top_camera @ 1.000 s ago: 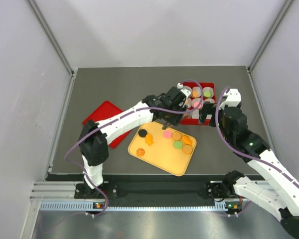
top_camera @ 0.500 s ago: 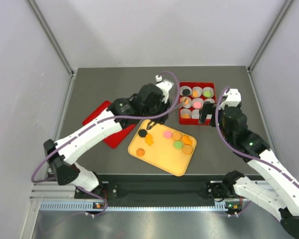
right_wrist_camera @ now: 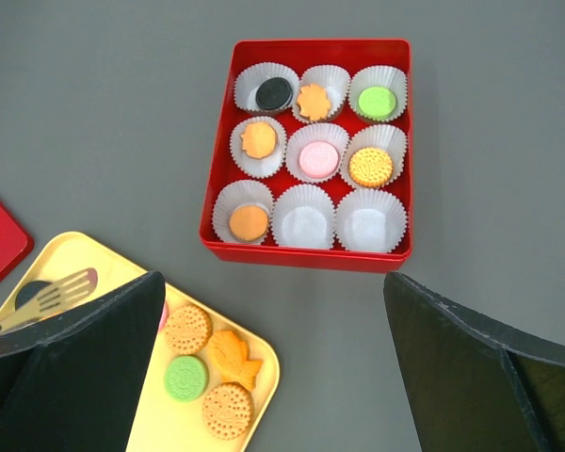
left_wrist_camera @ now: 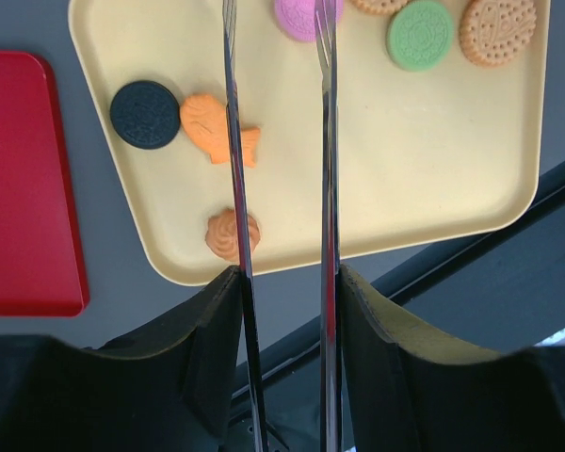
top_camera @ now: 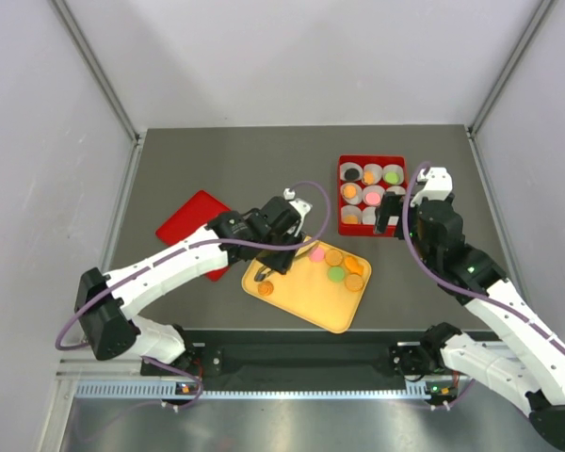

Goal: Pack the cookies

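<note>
Closest to the arm bases, the yellow tray [left_wrist_camera: 433, 188] lies on the grey tabletop [right_wrist_camera: 94, 113] directly beneath the left claw [top_camera: 299, 247]. The claw's two long thin metal blades [left_wrist_camera: 235, 188] stand apart and parallel, released, with nothing caught between them along the stretch that shows; their tips run out of the top of the wrist view. Under the left blade a small ridged orange cookie [left_wrist_camera: 221, 235] lies by the tray's near edge, and farther along is a fish-shaped orange cookie [left_wrist_camera: 212, 127]. A black cookie [left_wrist_camera: 146, 114] sits just left of that blade, touching the fish. Farther ahead, between the blades, a pink cookie [left_wrist_camera: 297, 17] rests on the tray with the right blade crossing its edge. To the right of the claw lie a green cookie [left_wrist_camera: 420, 34] and a tan dotted cookie [left_wrist_camera: 496, 28]. Left of the claw, off the tray, a flat red lid [left_wrist_camera: 19, 188] lies on the tabletop. The right claw [right_wrist_camera: 274, 279] hangs to the right of the tray, its fingers spread wide and holding nothing. Just ahead of it stands the red box [right_wrist_camera: 306, 259] with nine white paper cups [right_wrist_camera: 303, 224] in three rows. In the row nearest this claw only the left cup is filled, with a round orange cookie [right_wrist_camera: 249, 222]. The middle row holds a scalloped orange cookie [right_wrist_camera: 258, 139], a second pink cookie [right_wrist_camera: 318, 157] and a dotted golden cookie [right_wrist_camera: 369, 167]. The far row holds a second black cookie [right_wrist_camera: 275, 92], a flower-shaped orange cookie [right_wrist_camera: 313, 101] and a second green cookie [right_wrist_camera: 377, 99].
</note>
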Robot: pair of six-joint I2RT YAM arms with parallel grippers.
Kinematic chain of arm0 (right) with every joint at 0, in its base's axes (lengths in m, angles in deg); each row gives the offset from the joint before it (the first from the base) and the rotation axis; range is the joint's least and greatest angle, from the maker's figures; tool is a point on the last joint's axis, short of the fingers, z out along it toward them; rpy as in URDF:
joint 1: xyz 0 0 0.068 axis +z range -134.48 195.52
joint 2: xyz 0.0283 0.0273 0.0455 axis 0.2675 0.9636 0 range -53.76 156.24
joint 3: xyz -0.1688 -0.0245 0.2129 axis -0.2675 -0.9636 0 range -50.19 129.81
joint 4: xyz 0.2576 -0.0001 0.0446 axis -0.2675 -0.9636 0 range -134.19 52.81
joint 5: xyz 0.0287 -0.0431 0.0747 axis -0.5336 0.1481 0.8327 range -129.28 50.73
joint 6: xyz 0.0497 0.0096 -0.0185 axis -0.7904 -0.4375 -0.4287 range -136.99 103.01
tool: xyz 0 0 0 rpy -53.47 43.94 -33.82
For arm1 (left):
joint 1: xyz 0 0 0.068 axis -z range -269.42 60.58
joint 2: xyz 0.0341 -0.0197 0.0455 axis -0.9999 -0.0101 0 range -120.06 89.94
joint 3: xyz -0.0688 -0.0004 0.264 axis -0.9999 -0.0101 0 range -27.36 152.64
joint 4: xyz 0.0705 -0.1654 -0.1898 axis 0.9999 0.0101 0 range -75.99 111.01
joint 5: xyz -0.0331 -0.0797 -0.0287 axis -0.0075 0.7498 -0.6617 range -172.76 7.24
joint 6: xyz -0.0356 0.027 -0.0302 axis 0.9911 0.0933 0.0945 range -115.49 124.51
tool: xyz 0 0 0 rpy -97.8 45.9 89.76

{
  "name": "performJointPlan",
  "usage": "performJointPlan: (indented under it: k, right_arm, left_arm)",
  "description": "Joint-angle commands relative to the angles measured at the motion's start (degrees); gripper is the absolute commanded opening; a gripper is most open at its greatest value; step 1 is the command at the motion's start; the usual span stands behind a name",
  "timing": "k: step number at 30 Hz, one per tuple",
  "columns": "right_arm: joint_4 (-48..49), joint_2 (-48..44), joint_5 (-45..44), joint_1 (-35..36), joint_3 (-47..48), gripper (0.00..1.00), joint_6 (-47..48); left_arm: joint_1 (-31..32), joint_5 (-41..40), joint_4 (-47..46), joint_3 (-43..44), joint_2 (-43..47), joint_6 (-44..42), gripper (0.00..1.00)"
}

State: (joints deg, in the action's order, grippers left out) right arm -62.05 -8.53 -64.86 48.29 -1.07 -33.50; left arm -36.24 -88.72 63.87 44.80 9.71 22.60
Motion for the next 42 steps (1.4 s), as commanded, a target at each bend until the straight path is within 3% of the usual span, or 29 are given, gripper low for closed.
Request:
performJointPlan:
  k: [1, 16, 42]
  right_arm:
    - [1.7, -0.1, -0.5, -0.7, 0.6, 1.0, 0.8]
    - [1.6, 0.2, -0.5, -0.8, 0.6, 1.0, 1.0]
    - [1.3, -0.6, -0.3, -0.8, 0.3, 1.0, 1.0]
  left_arm:
    - [0.7, 1.6, -2.2, -0.5, 0.3, 0.5, 0.48]
    - [1.3, 3.4, -3.5, -1.0, -3.6, -1.1, 0.52]
    - [1.3, 3.1, -5.4, 1.7, -9.5, -2.7, 0.51]
